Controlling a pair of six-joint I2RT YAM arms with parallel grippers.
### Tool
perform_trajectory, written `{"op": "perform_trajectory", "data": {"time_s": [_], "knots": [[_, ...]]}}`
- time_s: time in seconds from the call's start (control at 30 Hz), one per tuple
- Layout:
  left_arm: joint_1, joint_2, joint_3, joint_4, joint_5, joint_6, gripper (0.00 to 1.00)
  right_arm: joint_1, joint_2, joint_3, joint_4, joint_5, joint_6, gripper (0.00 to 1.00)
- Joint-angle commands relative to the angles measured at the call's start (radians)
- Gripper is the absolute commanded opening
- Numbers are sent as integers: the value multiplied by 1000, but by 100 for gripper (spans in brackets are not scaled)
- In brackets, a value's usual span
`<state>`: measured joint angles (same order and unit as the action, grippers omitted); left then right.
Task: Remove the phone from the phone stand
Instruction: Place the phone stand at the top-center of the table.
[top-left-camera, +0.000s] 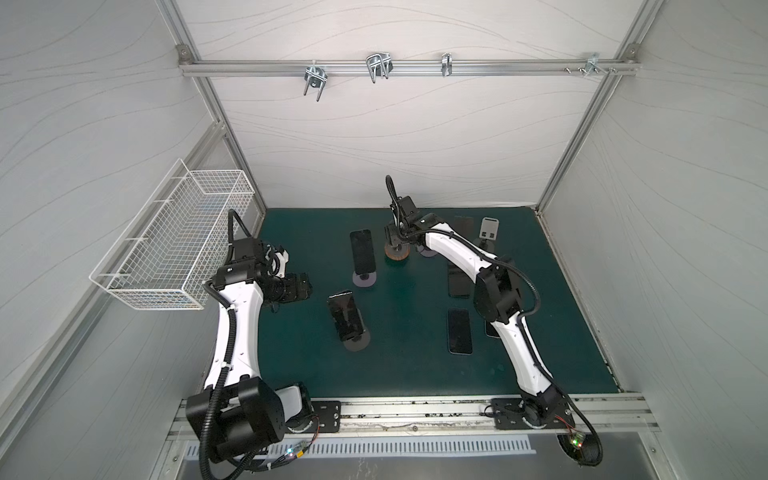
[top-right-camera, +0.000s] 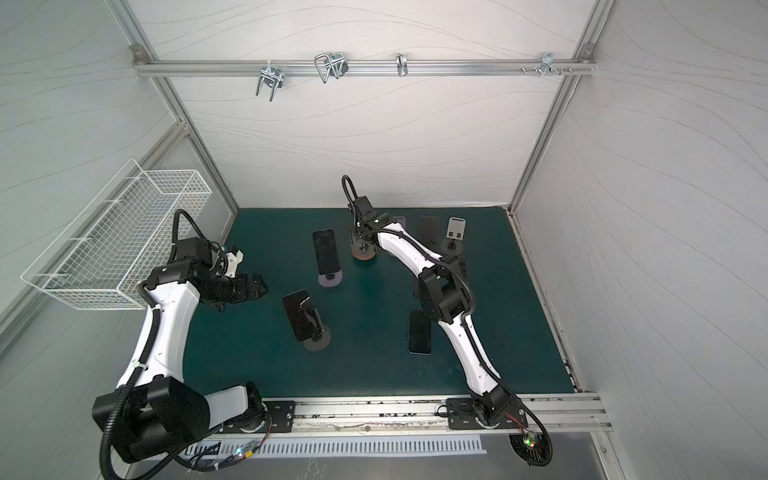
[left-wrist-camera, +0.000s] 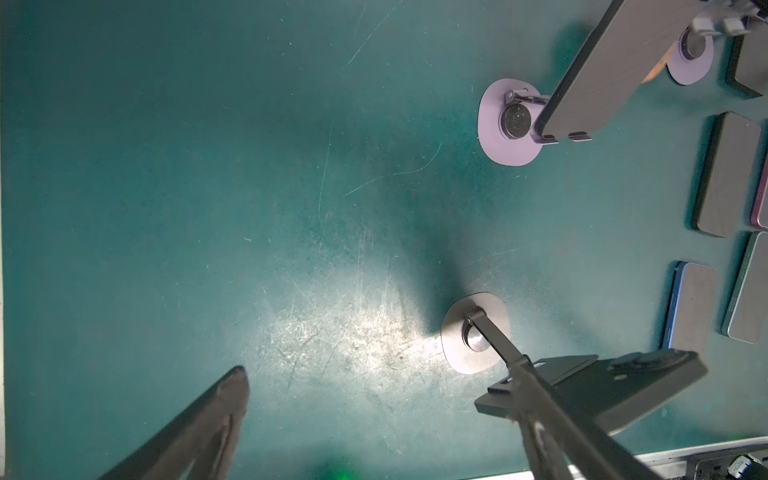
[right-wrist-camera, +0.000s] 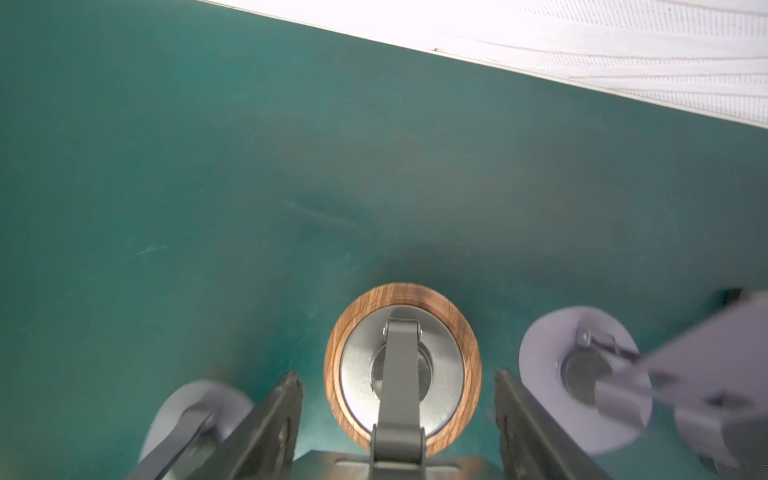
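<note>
Green mat (top-left-camera: 395, 357): right pincer (right-wrist-camera: 397, 375) narrow, astride wood-base stand (right-wrist-camera: 401, 293) cradle, grip unclear; left pincer (left-wrist-camera: 365, 382) wide, empty.

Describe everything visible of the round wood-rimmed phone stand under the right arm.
The round wood-rimmed phone stand stands flat on the green mat near the back wall. A wood-grain ring surrounds a brushed silver disc; a grey hinged arm rises from it to a grey plate, mostly cropped. The right pincer straddles the arm, a finger each side; contact is unclear. Anything it carries is out of frame.
</note>
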<state>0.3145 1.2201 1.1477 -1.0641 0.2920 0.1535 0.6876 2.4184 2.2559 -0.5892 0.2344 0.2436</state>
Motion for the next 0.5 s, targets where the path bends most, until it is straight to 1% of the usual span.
{"op": "perform_trajectory", "data": {"time_s": [0.0, 0.07, 0.13, 0.2, 0.33, 0.47], "knots": [[5, 7, 17, 3, 13, 14, 99, -8, 36, 55, 7, 16, -33, 61], [5, 5, 17, 3, 12, 14, 99, -11, 51, 57, 10, 16, -33, 62], [4, 4, 19, 1, 12, 15, 99, -13, 54, 54, 8, 13, -36, 64], [4, 2, 25, -5, 10, 16, 99, -14, 56, 52, 4, 9, -46, 71], [4, -3, 34, -11, 1, 24, 99, -13, 36, 51, -16, -1, -56, 79], [5, -8, 36, -14, -5, 29, 99, -10, -35, 33, -37, -20, -56, 90]]}}
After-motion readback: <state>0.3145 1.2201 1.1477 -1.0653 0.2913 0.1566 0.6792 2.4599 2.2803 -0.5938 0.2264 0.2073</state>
